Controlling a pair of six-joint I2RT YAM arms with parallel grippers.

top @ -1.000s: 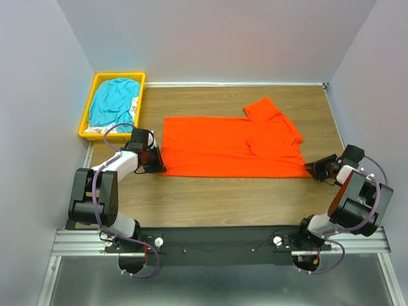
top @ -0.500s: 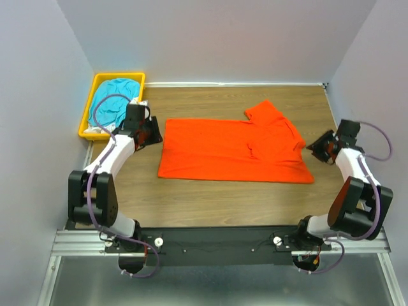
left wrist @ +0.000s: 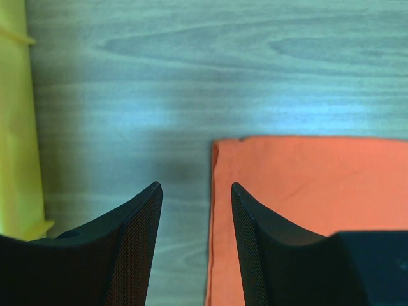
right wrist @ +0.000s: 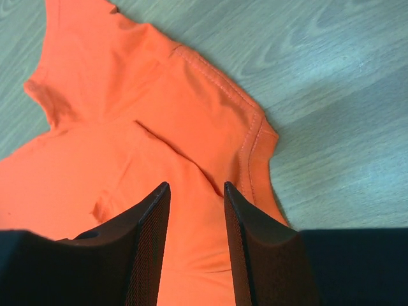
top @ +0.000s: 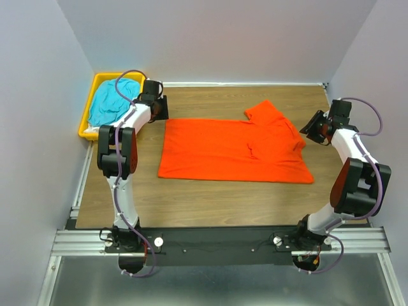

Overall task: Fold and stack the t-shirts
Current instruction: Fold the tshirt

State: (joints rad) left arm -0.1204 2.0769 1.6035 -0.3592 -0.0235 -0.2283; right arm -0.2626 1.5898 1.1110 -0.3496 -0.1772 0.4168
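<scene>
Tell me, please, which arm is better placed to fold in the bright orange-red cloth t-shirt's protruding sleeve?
Probably the right: the right gripper hangs open by that sleeve; the left gripper is at the opposite hem corner.

The orange-red t-shirt (top: 229, 150) is matt cloth, smooth apart from soft creases, with stitched seams along the shoulder and neckline. The table (top: 210, 197) shows smooth wood grain with a faint sheen. The yellow bin (top: 85, 118) is glossy plastic, and the teal t-shirt (top: 108, 105) in it is crumpled matt cloth. The left gripper (left wrist: 195, 186) and right gripper (right wrist: 196, 185) have matt black fingers (left wrist: 137, 248) with finely textured inner faces.
</scene>
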